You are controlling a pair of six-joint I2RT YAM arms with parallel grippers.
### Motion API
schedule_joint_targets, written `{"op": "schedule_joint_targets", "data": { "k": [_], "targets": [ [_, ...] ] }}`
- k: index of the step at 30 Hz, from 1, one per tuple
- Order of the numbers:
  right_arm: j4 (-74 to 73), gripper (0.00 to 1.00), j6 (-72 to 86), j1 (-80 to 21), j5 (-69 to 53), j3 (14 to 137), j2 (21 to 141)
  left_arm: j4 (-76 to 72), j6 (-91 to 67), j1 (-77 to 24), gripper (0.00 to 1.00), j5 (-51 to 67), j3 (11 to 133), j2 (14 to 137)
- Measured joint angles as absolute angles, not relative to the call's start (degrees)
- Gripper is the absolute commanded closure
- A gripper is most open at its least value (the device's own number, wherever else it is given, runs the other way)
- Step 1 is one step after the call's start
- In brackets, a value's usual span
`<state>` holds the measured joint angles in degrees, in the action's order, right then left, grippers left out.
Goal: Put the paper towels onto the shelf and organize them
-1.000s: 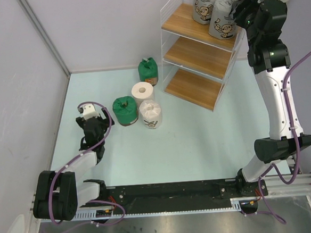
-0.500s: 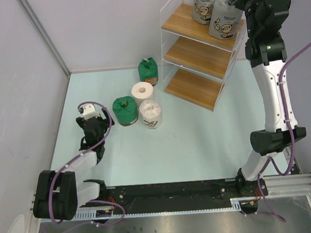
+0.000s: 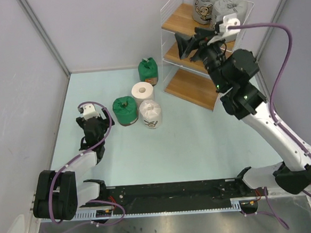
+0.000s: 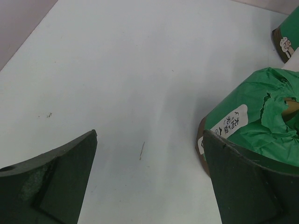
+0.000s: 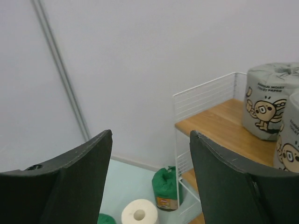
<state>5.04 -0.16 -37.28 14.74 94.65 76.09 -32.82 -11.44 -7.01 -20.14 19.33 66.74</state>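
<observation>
Rolls [image 5: 139, 213] wait down to the left of the right gripper [image 5: 150, 134], open and empty; I would lower it squarely over one. Left gripper [image 4: 149, 135]: wide open, empty.

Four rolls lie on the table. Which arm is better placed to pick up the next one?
Left, probably. The left gripper is open, low beside the nearer green roll. The right gripper, open and empty, is up by the shelf, farther away.

Shelf [image 3: 192, 86] on table [image 3: 200, 140]; two grey-print rolls [image 3: 205, 5] on top board; four rolls [image 3: 143, 90] on table.
</observation>
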Motion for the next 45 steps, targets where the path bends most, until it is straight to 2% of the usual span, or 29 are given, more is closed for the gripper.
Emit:
{"op": "schedule_joint_targets", "data": {
  "k": [6, 17, 24, 45],
  "targets": [
    [5.5, 0.25, -2.6, -43.3, 18.6, 87.5, 73.9, -32.8, -11.4, -7.0, 0.00, -20.1, 19.3, 66.7],
    [-11.9, 0.23, 2.0, -48.0, 19.0, 82.3, 95.9, -32.8, -11.4, -7.0, 0.00, -20.1, 19.6, 66.8],
    [-16.3, 0.23, 9.4, -48.2, 17.6, 79.9, 102.5, -32.8, -11.4, -7.0, 0.00, -20.1, 19.6, 66.9],
    [-14.5, 0.24, 17.6, -46.9, 15.4, 79.8, 105.3, -32.8, -11.4, -7.0, 0.00, -20.1, 19.6, 66.9]
  ]
}}
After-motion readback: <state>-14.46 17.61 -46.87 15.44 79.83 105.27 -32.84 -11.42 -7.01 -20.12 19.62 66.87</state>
